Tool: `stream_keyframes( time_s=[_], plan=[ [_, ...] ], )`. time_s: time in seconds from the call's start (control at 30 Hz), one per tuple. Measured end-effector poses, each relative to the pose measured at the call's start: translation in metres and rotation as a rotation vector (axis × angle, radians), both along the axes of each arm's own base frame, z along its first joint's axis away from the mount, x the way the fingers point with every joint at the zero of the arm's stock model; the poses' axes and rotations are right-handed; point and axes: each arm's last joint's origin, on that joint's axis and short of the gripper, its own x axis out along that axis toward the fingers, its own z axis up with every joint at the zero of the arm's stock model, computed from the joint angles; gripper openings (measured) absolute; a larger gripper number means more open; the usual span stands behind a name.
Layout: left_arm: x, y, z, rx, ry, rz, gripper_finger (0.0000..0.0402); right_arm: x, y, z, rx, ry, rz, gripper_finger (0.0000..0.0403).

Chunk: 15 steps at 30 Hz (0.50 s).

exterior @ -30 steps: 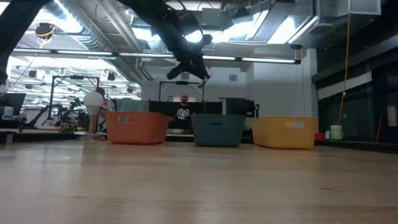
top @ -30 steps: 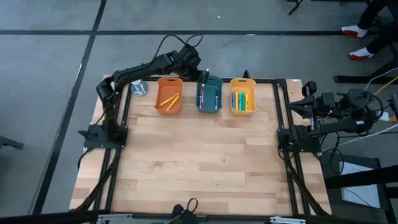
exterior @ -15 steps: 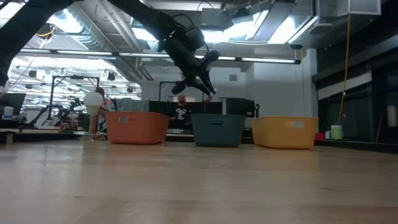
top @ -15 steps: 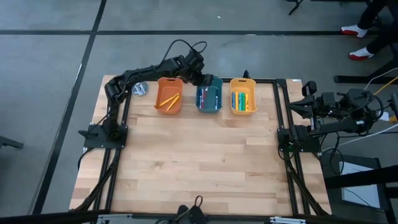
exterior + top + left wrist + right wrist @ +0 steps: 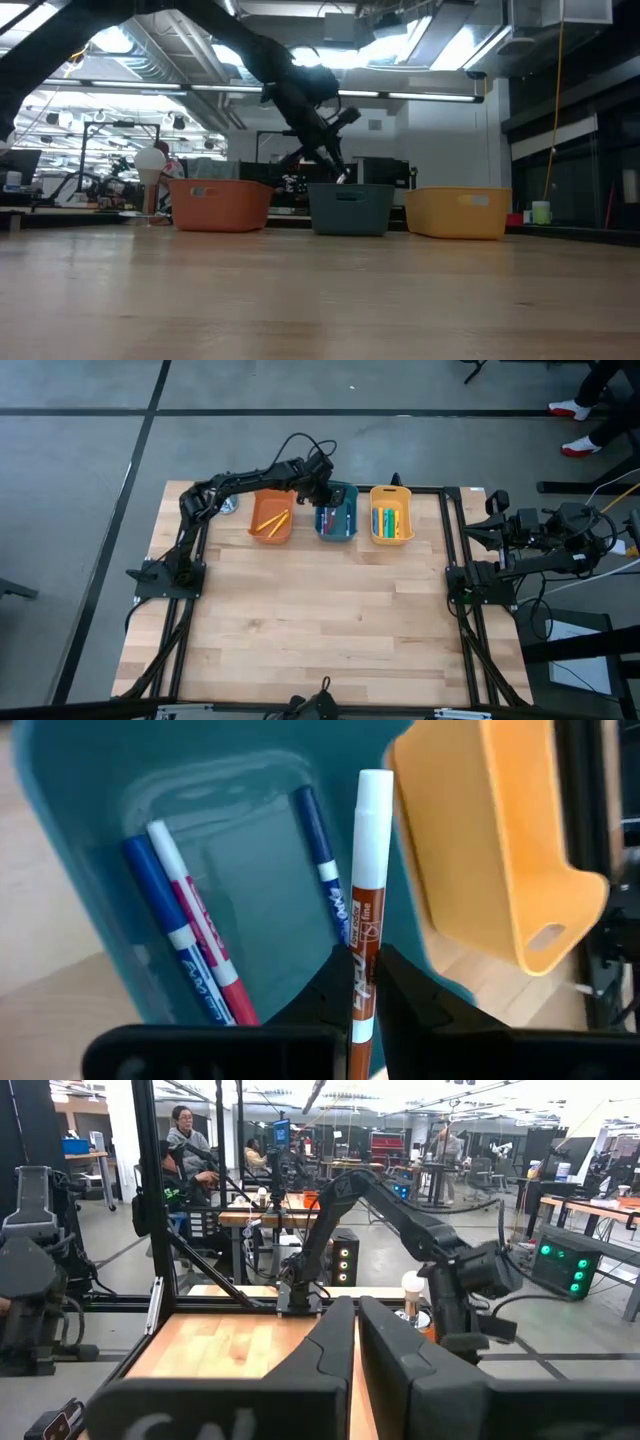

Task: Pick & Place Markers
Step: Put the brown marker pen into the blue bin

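Observation:
My left gripper (image 5: 323,487) hangs over the teal bin (image 5: 337,515), shut on an orange-bodied marker (image 5: 366,910) with a white cap. In the low view this gripper (image 5: 337,168) is just above the teal bin's rim (image 5: 350,187). Three markers, blue and red with white bodies (image 5: 190,945), lie flat on the teal bin's floor. The orange bin (image 5: 271,516) holds yellow markers, and the yellow bin (image 5: 391,516) holds several blue, teal and yellow ones. My right gripper (image 5: 356,1325) waits shut beyond the table's right edge (image 5: 497,510). My left gripper pinches the marker's orange barrel (image 5: 364,955) between its two fingers, which lie along it. The white cap end (image 5: 373,805) sticks out past the fingertips, slanting down toward the bin's floor. The marker is lifted clear, touching neither the bin nor the markers in it.
The three bins stand in a row along the table's far edge. A round metal object (image 5: 226,503) sits left of the orange bin. The bare wood tabletop (image 5: 320,610) stretches toward the near edge. People sit in the room behind (image 5: 190,1140).
My left gripper, still shut on the marker, has moved from high above the teal bin's left part toward the table's right and down. It has tipped its fingers downward and now hangs low over the teal bin.

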Motion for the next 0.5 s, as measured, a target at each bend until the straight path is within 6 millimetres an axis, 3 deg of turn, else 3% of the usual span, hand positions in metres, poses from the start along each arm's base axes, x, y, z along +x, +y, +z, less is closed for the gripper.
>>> stream_keyframes(
  time_s=[0.27,0.5],
  plan=[
    [0.007,-0.003,-0.018,-0.046,0.030,0.004,0.0019,0.000,0.000,0.000,0.000,0.000,0.000,0.0021],
    [0.009,-0.006,-0.020,-0.049,0.036,0.007,0.0020,0.000,0.000,0.000,0.000,0.000,0.000,0.0021]
  ],
)
